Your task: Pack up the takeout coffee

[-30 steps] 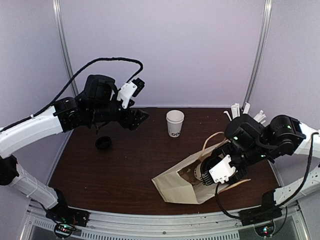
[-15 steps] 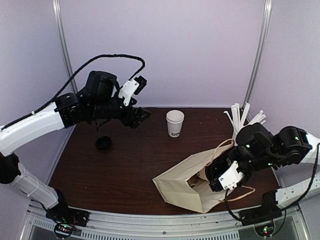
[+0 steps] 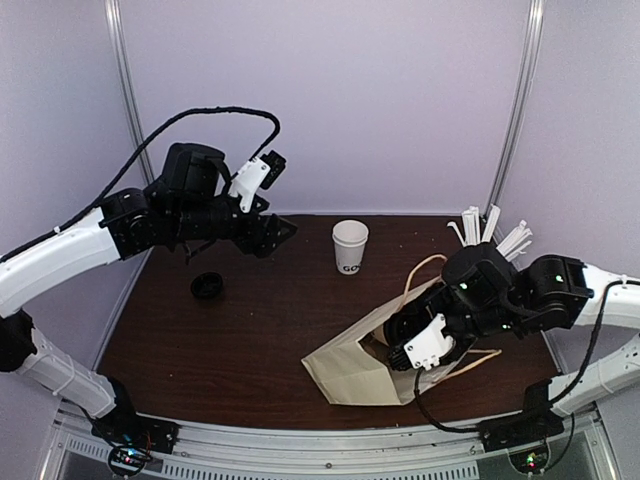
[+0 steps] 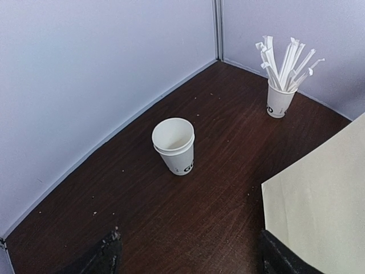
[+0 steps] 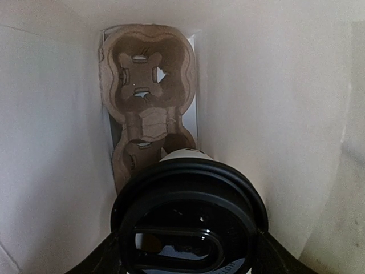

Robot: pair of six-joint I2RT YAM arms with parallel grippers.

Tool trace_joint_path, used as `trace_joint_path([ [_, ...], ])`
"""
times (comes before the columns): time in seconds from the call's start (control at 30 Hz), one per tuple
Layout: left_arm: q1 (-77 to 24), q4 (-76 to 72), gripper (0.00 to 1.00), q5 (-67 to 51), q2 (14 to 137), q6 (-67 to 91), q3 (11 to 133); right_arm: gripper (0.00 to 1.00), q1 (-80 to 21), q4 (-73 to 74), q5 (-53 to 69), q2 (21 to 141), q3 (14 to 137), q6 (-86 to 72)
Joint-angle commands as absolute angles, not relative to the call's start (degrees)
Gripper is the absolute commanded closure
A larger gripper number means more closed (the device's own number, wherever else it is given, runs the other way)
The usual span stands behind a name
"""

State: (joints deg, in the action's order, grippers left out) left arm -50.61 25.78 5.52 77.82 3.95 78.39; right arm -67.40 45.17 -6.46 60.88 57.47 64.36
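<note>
A lidded takeout coffee cup (image 5: 191, 228), white with a black lid, is held in my right gripper (image 5: 188, 257), which is shut on it inside the paper bag (image 3: 355, 368). The bag lies on its side with its mouth toward the right. The brown pulp carrier (image 5: 147, 103) sits deep in the bag, just beyond the cup. A second white cup (image 3: 350, 246) stands open, without a lid, at the back centre; it also shows in the left wrist view (image 4: 174, 146). A black lid (image 3: 207, 286) lies on the table at the left. My left gripper (image 3: 276, 233) hovers open and empty, left of the open cup.
A white cup of long white sticks (image 3: 482, 232) stands at the back right, also in the left wrist view (image 4: 280, 96). The bag's wall (image 4: 322, 205) fills the right of the left wrist view. The booth walls close in the table at the back and sides.
My right gripper pulled back to the right, then pushed left into the bag again with the cup; the bag shifted with it. My left arm barely moved.
</note>
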Motion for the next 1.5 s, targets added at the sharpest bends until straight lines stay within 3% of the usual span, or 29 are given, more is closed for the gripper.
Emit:
trace_joint_path([
  [0.0, -50.19, 23.98, 0.18, 4.89, 76.00, 5.13, 76.75, 0.48, -66.09, 43.30, -5.84, 62.86, 56.78, 64.04],
  [0.4, -50.19, 23.58, 0.18, 5.72, 73.85, 5.19, 74.31, 0.48, -59.94, 44.18, -1.28, 70.26, 58.58, 63.82],
  [1.1, -49.97, 21.97, 0.18, 5.28, 70.53, 7.61, 70.42, 0.48, -48.03, 52.57, 9.89, 93.74, 73.52, 60.34],
  [1.47, -50.01, 23.29, 0.18, 5.43, 68.35, 8.75, 70.97, 0.51, -43.73, 65.66, 14.26, 108.18, 84.04, 59.01],
])
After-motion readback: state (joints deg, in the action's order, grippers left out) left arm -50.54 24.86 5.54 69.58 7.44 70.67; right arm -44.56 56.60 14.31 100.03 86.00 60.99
